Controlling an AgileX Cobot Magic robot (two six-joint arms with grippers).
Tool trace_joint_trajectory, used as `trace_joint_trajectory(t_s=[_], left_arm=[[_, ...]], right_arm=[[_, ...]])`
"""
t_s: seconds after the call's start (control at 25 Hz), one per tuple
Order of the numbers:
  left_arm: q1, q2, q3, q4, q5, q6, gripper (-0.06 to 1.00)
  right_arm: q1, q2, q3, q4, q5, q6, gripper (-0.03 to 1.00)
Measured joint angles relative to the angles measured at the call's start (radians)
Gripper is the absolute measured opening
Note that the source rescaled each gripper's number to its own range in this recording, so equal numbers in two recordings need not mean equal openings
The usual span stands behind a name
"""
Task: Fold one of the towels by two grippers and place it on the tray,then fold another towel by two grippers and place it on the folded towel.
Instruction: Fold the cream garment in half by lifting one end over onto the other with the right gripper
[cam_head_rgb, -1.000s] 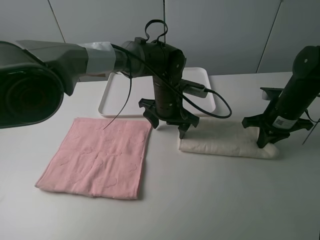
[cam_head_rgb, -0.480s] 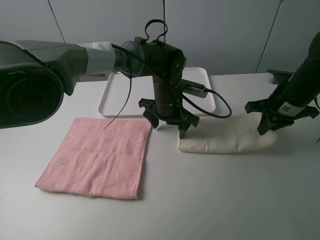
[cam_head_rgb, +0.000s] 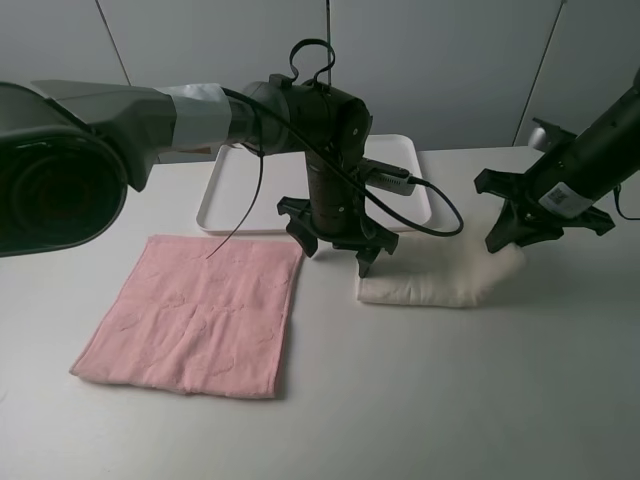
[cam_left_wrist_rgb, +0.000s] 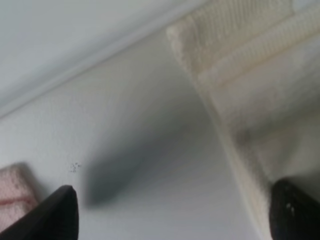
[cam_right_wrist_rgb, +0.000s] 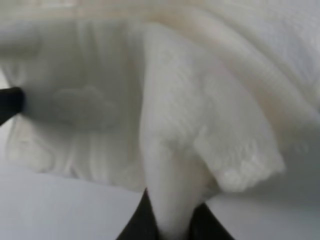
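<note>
The cream-white towel (cam_head_rgb: 425, 285) lies as a folded strip on the table in front of the tray (cam_head_rgb: 240, 190). My right gripper (cam_head_rgb: 508, 243) is shut on the strip's right end, holding it raised and pulled inward. In the right wrist view the cloth (cam_right_wrist_rgb: 175, 100) bunches between the gripper (cam_right_wrist_rgb: 167, 226). My left gripper (cam_head_rgb: 335, 255) stands open over the strip's left end, one fingertip on the towel's edge. The left wrist view shows the gripper (cam_left_wrist_rgb: 175, 220) with jaws spread wide, the towel (cam_left_wrist_rgb: 250, 100) beside one finger. Flat at front left lies the pink towel (cam_head_rgb: 195, 315).
The left arm's black cable (cam_head_rgb: 440, 215) loops over the tray's right part and the table. A corner of the pink towel (cam_left_wrist_rgb: 12, 197) shows in the left wrist view. A large dark round joint of the left arm fills the upper left edge of the high view.
My right gripper has risen and moved left and back with the cream towel's right end, shortening the strip on the table. The left arm has stayed still.
</note>
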Motion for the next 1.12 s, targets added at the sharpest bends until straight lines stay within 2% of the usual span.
trace_joint_trajectory(t_s=[0.12, 0.52, 0.76, 1.12], left_arm=[[0.000, 0.000, 0.000, 0.000, 0.000, 0.002, 0.99], [0.000, 0.000, 0.000, -0.002, 0.000, 0.004, 0.99], [0.023, 0.002, 0.000, -0.056, 0.000, 0.025, 0.99], [0.038, 0.004, 0.000, -0.082, 0.004, 0.030, 0.99]], right_arm=[[0.000, 0.000, 0.000, 0.129, 0.026, -0.077, 0.05], [0.000, 0.081, 0.000, 0.350, 0.073, -0.234, 0.05], [0.000, 0.121, 0.000, 0.441, 0.094, -0.313, 0.05], [0.000, 0.163, 0.082, 0.722, 0.090, -0.522, 0.05]])
